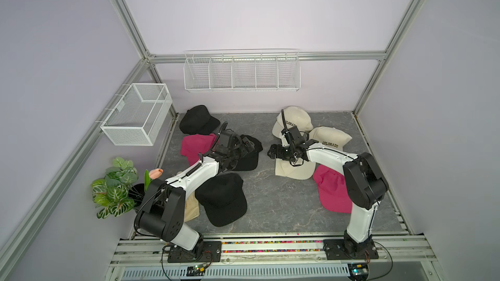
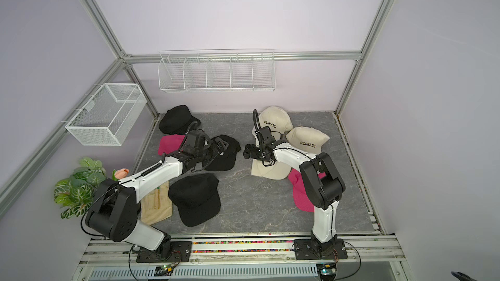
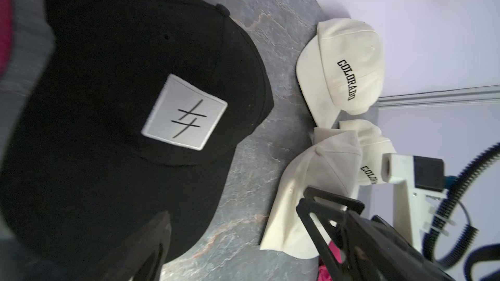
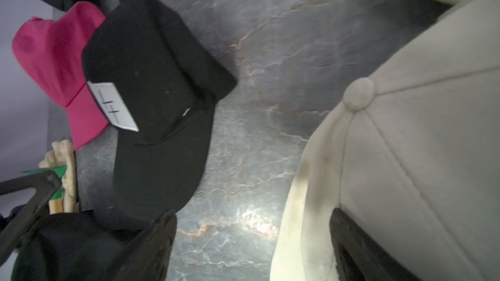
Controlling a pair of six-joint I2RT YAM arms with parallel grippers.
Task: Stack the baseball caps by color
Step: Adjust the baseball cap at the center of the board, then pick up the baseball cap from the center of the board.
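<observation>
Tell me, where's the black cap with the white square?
In a top view the patch cap lies on the table's left half, under the open left gripper, beside a pink cap.

Both arms start at the near edge and lean inward until their tools almost meet. The left arm (image 1: 194, 175) folds back at the shoulder, then sends its white forearm forward and toward the centre, with the wrist about level and the left gripper (image 1: 247, 145) pointing across at its partner. The right arm (image 1: 332, 158) stands upright, bends sharply at the elbow and runs toward the left arm. The right gripper (image 1: 273, 152) hangs low, facing the left one, near but apart. Both sets of jaws are spread wide: each wrist view shows dark fingers (image 3: 151, 241) far apart.
</observation>
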